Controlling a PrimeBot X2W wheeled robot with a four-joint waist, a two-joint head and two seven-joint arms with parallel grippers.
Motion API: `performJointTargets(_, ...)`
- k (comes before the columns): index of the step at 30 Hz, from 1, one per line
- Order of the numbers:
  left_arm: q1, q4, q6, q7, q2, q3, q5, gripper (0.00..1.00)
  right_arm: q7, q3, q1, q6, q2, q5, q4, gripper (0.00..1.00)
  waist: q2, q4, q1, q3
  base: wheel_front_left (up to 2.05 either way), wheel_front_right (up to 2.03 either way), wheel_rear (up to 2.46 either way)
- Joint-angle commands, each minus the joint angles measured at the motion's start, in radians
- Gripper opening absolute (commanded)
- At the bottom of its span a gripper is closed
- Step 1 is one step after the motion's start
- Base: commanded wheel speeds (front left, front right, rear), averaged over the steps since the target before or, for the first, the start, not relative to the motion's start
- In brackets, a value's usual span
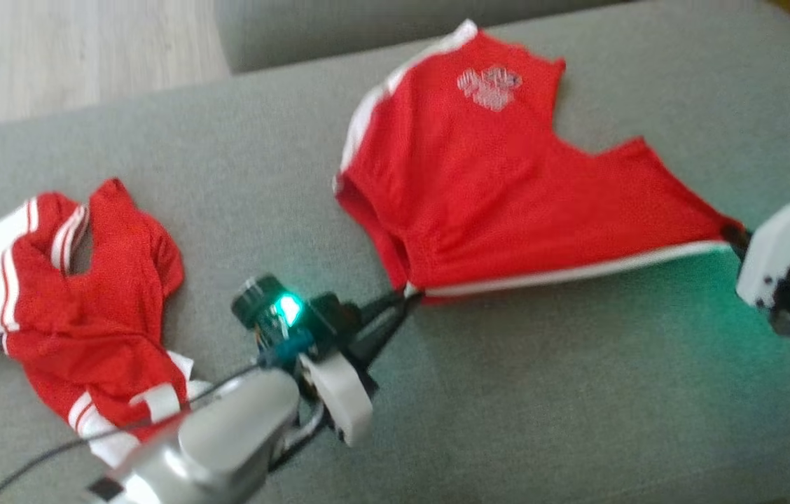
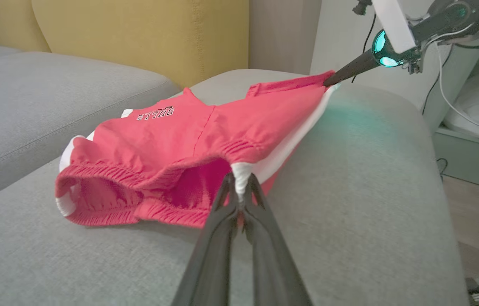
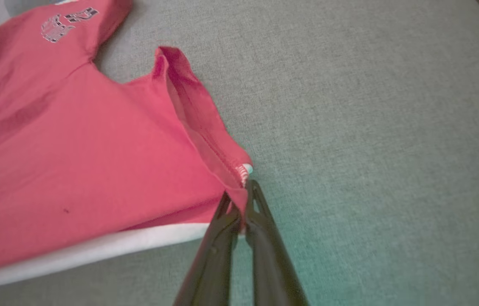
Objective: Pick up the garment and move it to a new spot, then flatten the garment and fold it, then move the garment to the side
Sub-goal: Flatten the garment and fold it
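Flattening in hand — left gripper [image 1: 407, 296] and right gripper [image 1: 735, 234] each pinch a corner of the garment [image 1: 479, 189], edge taut between them; next, lay it flat.

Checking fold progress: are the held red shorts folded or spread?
Spread: red shorts stretched on the cushion, white edge taut between shut jaws of left gripper and right gripper.
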Motion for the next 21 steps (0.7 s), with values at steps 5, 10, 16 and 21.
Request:
performJointTargets(5,0.053,-0.099,0.048,0.007,0.013,0.02,-0.037,0.0,0.045,-0.042,0.119,-0.001,-0.092,0.051,-0.14,0.0,-0.0001,-0.014,0.0003,-0.089,0.0,0.0,0.0)
performJointTargets(10,0.086,-0.151,0.106,-0.001,-0.001,0.045,-0.057,0.0,0.042,-0.164,0.205,-0.001,-0.081,0.08,-0.228,0.0,-0.0001,-0.005,0.0003,-0.09,0.0,0.0,0.0)
performJointTargets(16,0.049,-0.149,0.133,-0.008,-0.018,0.076,-0.06,0.0,-0.01,-0.311,0.188,-0.001,-0.024,-0.015,-0.304,0.0,-0.0001,0.034,0.0003,-0.036,0.0,0.0,0.0)
performJointTargets(21,-0.01,-0.132,0.144,-0.014,-0.038,0.113,-0.066,0.0,-0.016,-0.398,0.098,-0.001,0.052,-0.106,-0.349,0.0,-0.0001,0.085,0.0003,0.03,0.0,0.0,0.0)
